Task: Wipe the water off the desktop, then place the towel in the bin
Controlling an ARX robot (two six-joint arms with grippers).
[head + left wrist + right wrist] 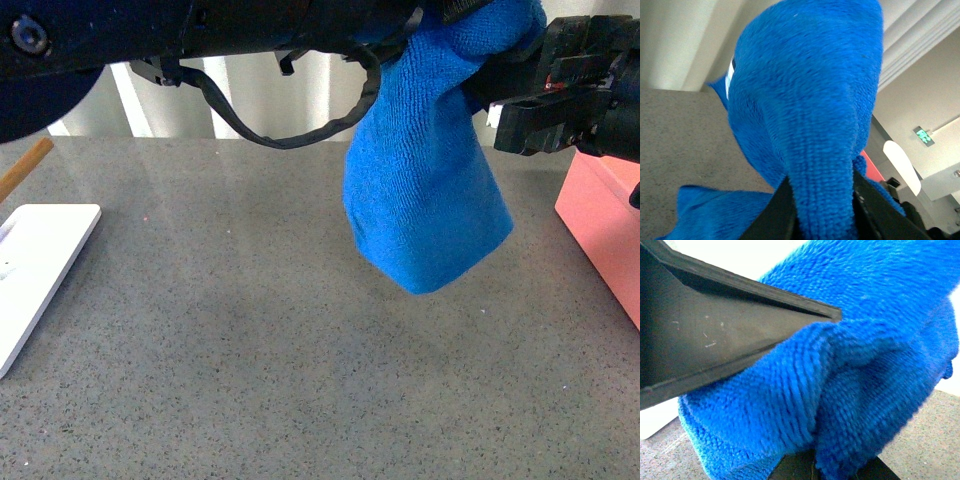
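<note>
Blue terry cloth fills most of both wrist views. We take the bin (pixel 600 215), the salmon-pink box at one edge of the desktop (pixel 250 330), as the reference for all positions.

1. Towel. The towel (pixel 430 190) hangs in the air, near the bin and raised higher than its rim. It is outside the bin, on the side that faces the white tray (pixel 40 265). Its lower edge hangs free above the desktop.

2. Left gripper. In the left wrist view the left gripper (pixel 822 190) pinches a thick fold of the towel. Both black fingers (pixel 775 217) press against the cloth, one on each side. The left arm (pixel 250 25) reaches toward the bin across the top of the front view, and a black cable (pixel 290 135) loops beneath it.

3. Right gripper. The right gripper (pixel 825 387) sits at the towel's upper end, on the bin's side of the cloth. Its jaws are nearly shut, with bunched towel filling the gap. The upper finger (pixel 715 325) touches the cloth. The jaws clamp it.

4. Other items. The white tray lies flat on the desktop, well apart from the bin at the opposite edge. A wooden stick (pixel 25 168) shows just beyond the tray, farther again from the bin.
</note>
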